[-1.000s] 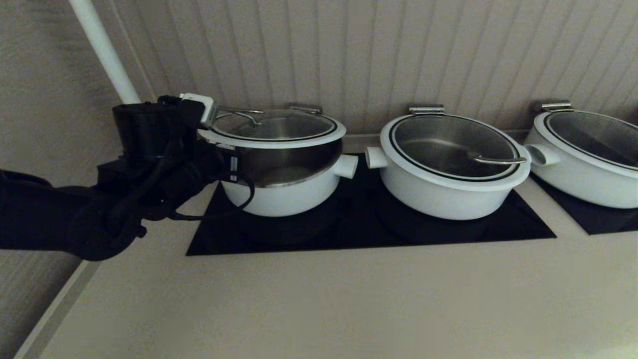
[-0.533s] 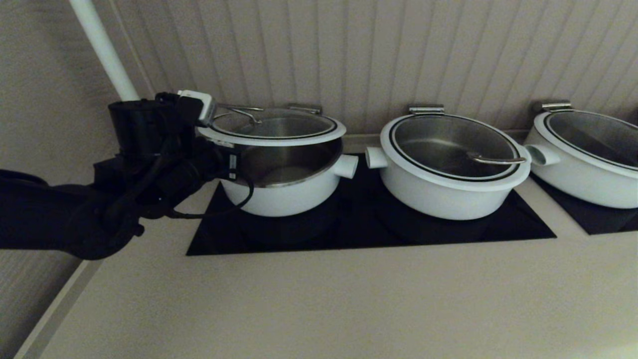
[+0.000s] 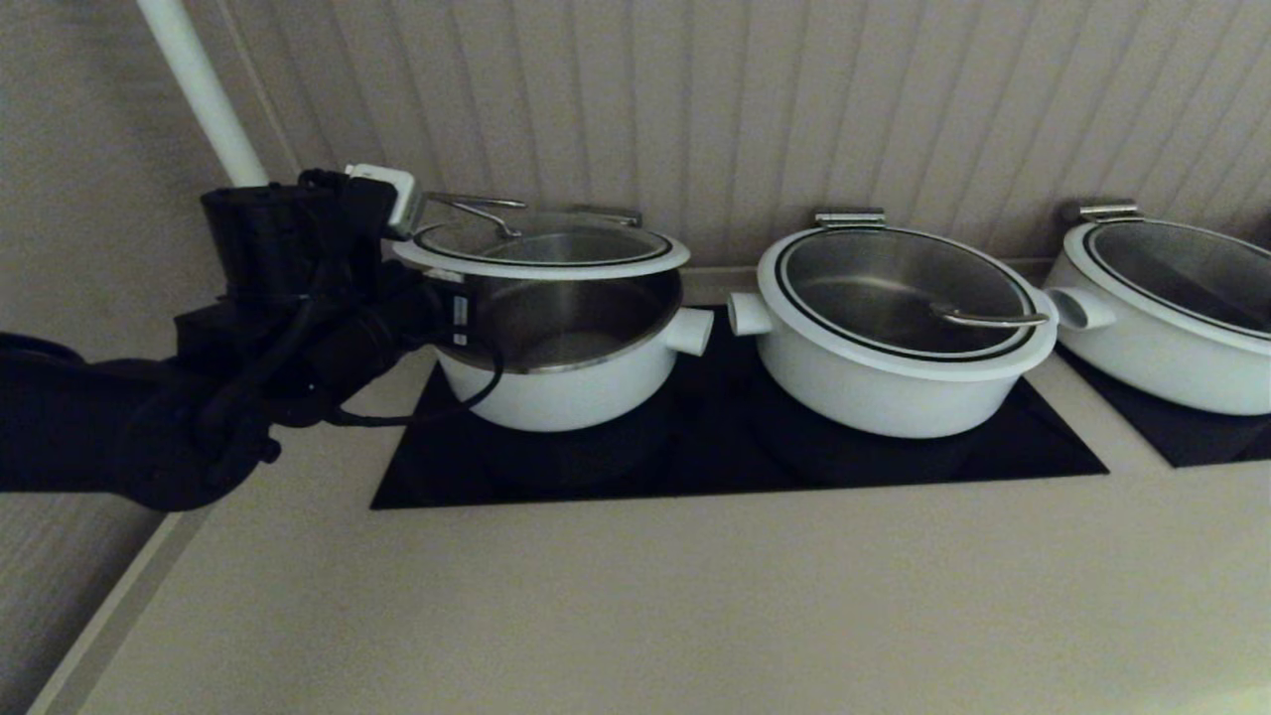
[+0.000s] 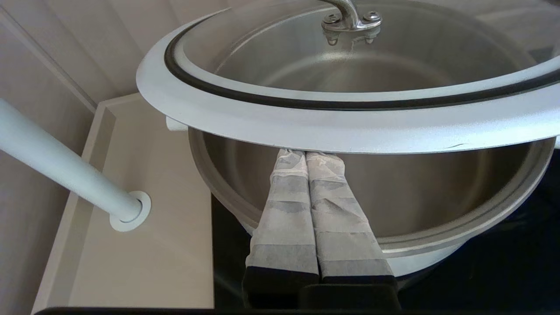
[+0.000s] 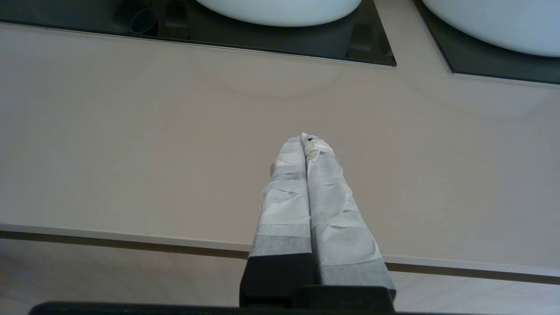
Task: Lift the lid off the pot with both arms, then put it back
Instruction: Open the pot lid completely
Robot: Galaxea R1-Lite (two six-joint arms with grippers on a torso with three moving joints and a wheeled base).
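- The counter [image 3: 635, 596] lies wide beneath the right gripper [image 5: 306, 138], whose wrapped fingers are pressed together on nothing. It hangs over bare surface, well apart from the pot. The task asks for both arms, so I judge it should come in to share the load.
- The black cooktop [image 3: 715, 467] lies directly below the left gripper [image 4: 306, 153]. It carries the pot and a similar pot [image 3: 899, 333] close to the right of it.
- The pot [image 3: 566, 392] sits just below and ahead of the left gripper, with its steel inside on show. The fingers reach in over its near rim. The lift should not nudge that rim.
- The lid [image 3: 541, 266] rests on top of the left gripper's fingertips by the underside of its white ring. It is raised and tilted, with the side at the gripper high and the far side low, near the pot's rim.
- The left gripper's fingers are closed against each other, working as a wedge and not a clamp. Nothing pinches the lid, so it could slide off. I would raise it slowly and straight, keeping the tips well under the ring.
- The steel handle [image 4: 350, 17] stands beyond the fingertips, on top of the glass, untouched. It looks the surer hold for the second arm.
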